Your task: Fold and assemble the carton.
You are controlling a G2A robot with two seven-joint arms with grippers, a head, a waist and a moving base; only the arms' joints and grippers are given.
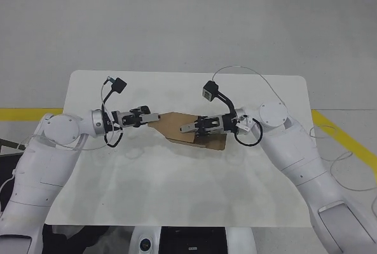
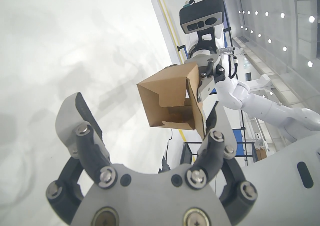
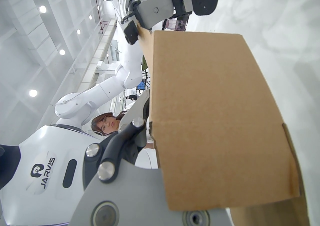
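1. Carton (image 1: 172, 122): brown cardboard, partly formed, held up over the middle of the white bench (image 1: 239, 184). Its open end faces the left arm, and a loose flap sticks out at that end.
2. Right end effector (image 1: 189, 127): clamped on the carton's wall at the end away from the open mouth, and carrying it. In the right wrist view one finger (image 3: 142, 112) lies against the wall; the cardboard hides the other.
3. Left end effector (image 2: 146, 109): at the carton's open end, fingers spread wide and gripping nothing. One fingertip (image 2: 212, 115) touches the edge of the flap; the other stands apart from the carton.
4. Black wrist camera (image 2: 201, 15): on the right arm, behind the carton.
5. Thin cable (image 1: 252, 73): arcs from the right arm, behind the carton.
6. Yellow floor line (image 1: 10, 114): off the bench, well apart from the carton.
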